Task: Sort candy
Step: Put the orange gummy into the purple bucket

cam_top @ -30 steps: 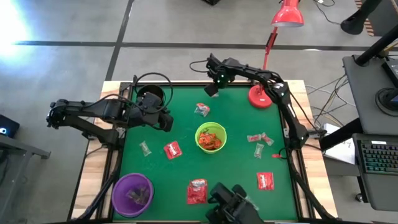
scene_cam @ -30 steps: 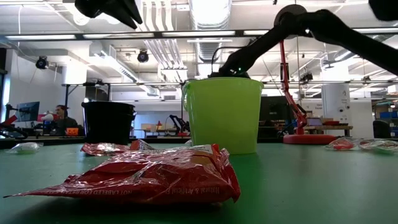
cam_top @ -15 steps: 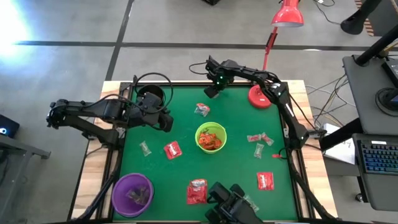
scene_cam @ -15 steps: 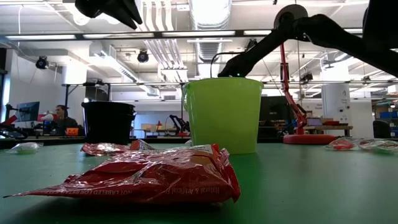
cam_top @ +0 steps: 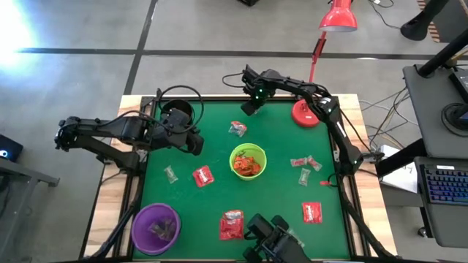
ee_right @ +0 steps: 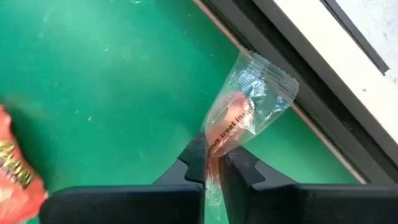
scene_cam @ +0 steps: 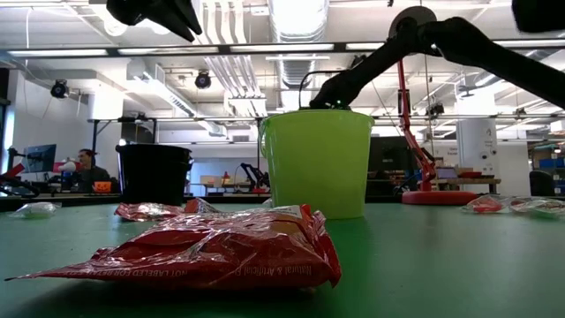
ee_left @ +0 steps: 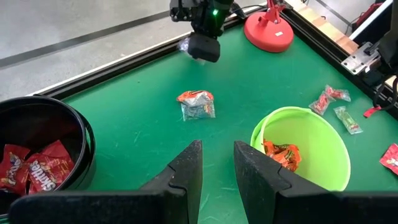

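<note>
Our right gripper [ee_right: 213, 163], clenched on a clear-wrapped candy [ee_right: 244, 115], holds it above the far edge of the green bench [cam_top: 212, 212], seemingly so it can be carried to a bowl. Our left gripper [ee_left: 216, 163] hovers partly parted and holding nothing, between the black bowl [ee_left: 78, 134] and the lime-green bowl [ee_left: 323, 134].
</note>
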Tool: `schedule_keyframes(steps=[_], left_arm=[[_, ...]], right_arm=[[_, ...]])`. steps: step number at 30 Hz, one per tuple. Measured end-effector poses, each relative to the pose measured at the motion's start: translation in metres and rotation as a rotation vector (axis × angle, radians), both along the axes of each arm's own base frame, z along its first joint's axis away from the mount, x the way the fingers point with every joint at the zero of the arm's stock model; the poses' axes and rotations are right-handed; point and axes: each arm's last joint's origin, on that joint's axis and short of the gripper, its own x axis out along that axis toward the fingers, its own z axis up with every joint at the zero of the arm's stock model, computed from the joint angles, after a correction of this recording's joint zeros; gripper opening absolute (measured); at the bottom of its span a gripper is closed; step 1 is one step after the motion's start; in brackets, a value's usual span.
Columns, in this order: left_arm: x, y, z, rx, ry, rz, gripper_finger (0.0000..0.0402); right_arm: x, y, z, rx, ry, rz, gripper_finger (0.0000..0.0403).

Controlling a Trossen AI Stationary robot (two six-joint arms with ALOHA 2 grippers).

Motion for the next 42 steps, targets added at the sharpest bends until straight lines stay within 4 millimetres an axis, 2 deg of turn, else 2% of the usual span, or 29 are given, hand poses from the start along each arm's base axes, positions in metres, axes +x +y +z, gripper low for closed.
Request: schedule_keyframes(steps=[6,15,21,26,33,37,42], left_arm=[[0.000,-0.001,0.000,-0.016,0.007,-0.024,0.0074],[0.002,-0.005,-0.001,-0.095,0.041,-0.191,0.0067],[0.006,-0.008,0.008,-0.050,0.030,-0.349,0.0082],[0.005,-0.009,0.025,0.023,0.017,-0.442,0.0105],[0.003,-0.010,0.037,0.082,0.010,-0.527,0.0121],[0.003,-0.010,0.036,0.085,0.021,-0.558,0.0121],[0.004,-0.012,0.029,0.106,0.064,-0.637,0.0121]], right_arm=[[-0.004,0.003,0.030,-0.019,-0.007,0.038,0.0013],[-0.008,0.027,0.106,-0.128,-0.137,0.083,0.0013],[-0.013,0.061,0.157,-0.183,-0.235,0.103,0.0013],[-0.013,0.093,0.186,-0.200,-0.297,0.129,0.0013],[-0.002,0.145,0.207,-0.203,-0.356,0.241,0.0013],[0.003,0.176,0.220,-0.196,-0.414,0.280,0.0013],[0.013,0.216,0.225,-0.167,-0.454,0.338,0.0013]])
